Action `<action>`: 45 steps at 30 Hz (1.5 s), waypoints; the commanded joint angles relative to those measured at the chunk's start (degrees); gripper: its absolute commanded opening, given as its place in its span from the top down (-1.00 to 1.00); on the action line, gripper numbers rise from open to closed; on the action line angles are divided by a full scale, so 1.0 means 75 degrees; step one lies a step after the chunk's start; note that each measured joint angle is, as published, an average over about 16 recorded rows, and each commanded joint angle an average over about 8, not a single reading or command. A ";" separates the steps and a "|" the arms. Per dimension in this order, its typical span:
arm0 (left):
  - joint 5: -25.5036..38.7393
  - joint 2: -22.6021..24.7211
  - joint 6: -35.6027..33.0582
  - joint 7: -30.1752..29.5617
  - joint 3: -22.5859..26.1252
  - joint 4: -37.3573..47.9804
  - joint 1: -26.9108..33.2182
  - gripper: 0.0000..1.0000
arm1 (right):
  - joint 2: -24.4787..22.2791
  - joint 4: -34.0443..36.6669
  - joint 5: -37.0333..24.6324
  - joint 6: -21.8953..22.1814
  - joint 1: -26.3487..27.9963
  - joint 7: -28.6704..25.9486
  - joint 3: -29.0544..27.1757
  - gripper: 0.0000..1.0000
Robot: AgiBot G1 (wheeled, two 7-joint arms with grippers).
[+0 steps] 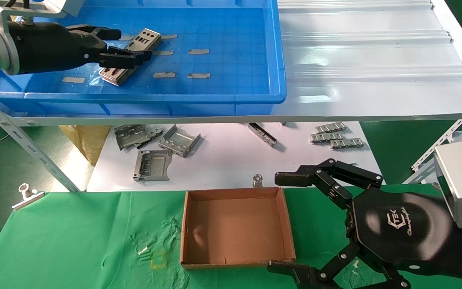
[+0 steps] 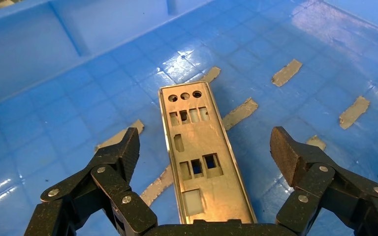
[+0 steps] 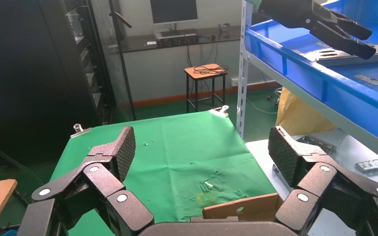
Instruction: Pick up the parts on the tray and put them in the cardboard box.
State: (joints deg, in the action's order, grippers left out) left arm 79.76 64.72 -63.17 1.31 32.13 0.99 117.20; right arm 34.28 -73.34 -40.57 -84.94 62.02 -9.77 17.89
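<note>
We see one part (image 1: 131, 57) for sure, a flat silver plate with little round and square holes, lying on the floor of the blue tray (image 1: 223, 96) near the middle of its length; it may be a small pile, but we cannot tell. Seven grey tape scraps (image 1: 198, 51) are stuck on the tray floor around it. Our left gripper (image 1: 123, 45) is right over the plate with its two fingers spread wide, one on each side — they are not touching it in the left wrist view (image 2: 204, 164). The one cardboard box (image 1: 237, 226) sits on the green cloth (image 1: 74, 241) below, with nothing in it. Our right gripper (image 1: 291, 222) waits just beside the box, on its right, with its fingers spread wide too. On the white sheet (image 1: 223, 160) between tray and box lie three bent brackets (image 1: 152, 165) and three ridged strips (image 1: 337, 137).
</note>
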 commanded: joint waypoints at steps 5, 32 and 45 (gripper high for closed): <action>-0.0027 0.0000 -0.0024 -0.0095 -0.0019 -0.0016 -0.0033 1.00 | -0.0001 0.0000 0.0001 0.0001 0.0000 0.0001 0.0002 -1.00; -0.0050 0.0004 0.0207 0.0017 -0.0036 -0.0145 -0.0116 1.00 | -0.0004 0.0000 0.0006 0.0004 0.0002 0.0005 0.0010 -1.00; -0.0127 -0.0049 0.0107 0.0201 -0.0091 -0.0238 0.0005 1.00 | -0.0005 0.0000 0.0009 0.0006 0.0003 0.0007 0.0013 -1.00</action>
State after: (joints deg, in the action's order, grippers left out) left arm 78.55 64.27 -62.70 2.94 31.27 -0.96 117.34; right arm 34.24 -73.34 -40.50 -84.90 62.04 -9.72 17.98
